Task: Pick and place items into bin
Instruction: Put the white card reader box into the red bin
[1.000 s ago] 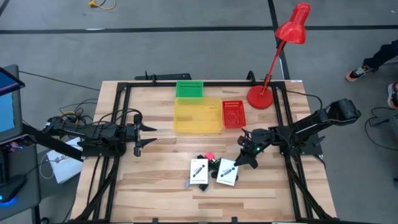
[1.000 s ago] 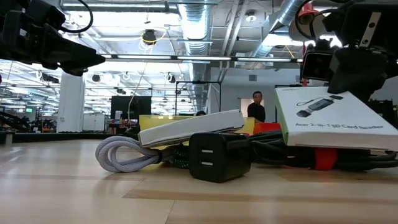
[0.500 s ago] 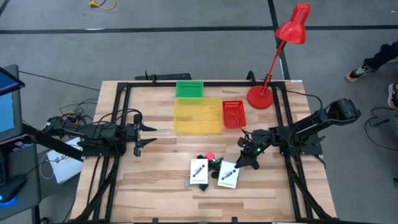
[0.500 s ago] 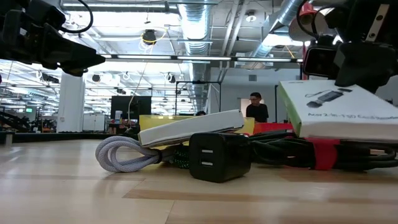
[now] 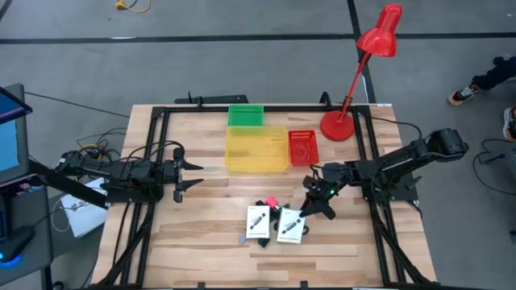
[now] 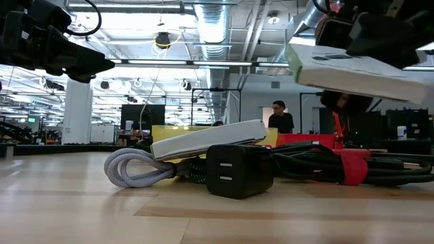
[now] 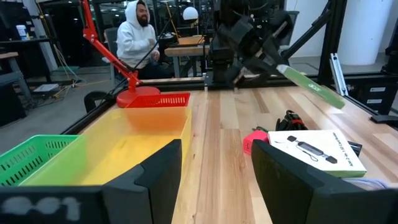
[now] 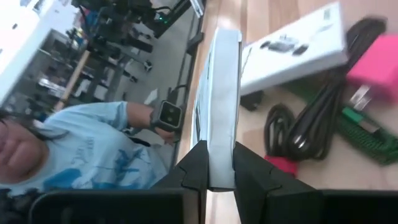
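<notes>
The right pincer (image 5: 310,209) is closed on the edge of a white box (image 5: 290,226). The box is lifted up off the counter (image 5: 201,242) and it tilts. In the low view the white box (image 6: 352,66) hangs in the air above a heap of black cables (image 6: 319,166). In the right wrist view the two dark fingers (image 8: 196,168) squeeze the thin edge of the white box (image 8: 221,112).

A second white box (image 5: 258,221) lies on the counter just beside the lifted one. It leans on a grey cable (image 6: 132,168) and a black charger (image 6: 239,171) in the low view. A small pink piece (image 5: 272,200) sits near the black cables, behind the two boxes.

The yellow bin (image 5: 255,149) sits at the back of the counter. A green bin (image 5: 245,115) is touching its far side and a red bin (image 5: 302,147) is right next to it. A red lamp (image 5: 359,72) stands at the back corner, beside the red bin.

The left pincer (image 5: 192,175) waits over the left side of the counter, well apart from the boxes. Its fingers are spread open and hold nothing.

A person in a white hoodie (image 7: 138,37) sits in the room past the counter.
</notes>
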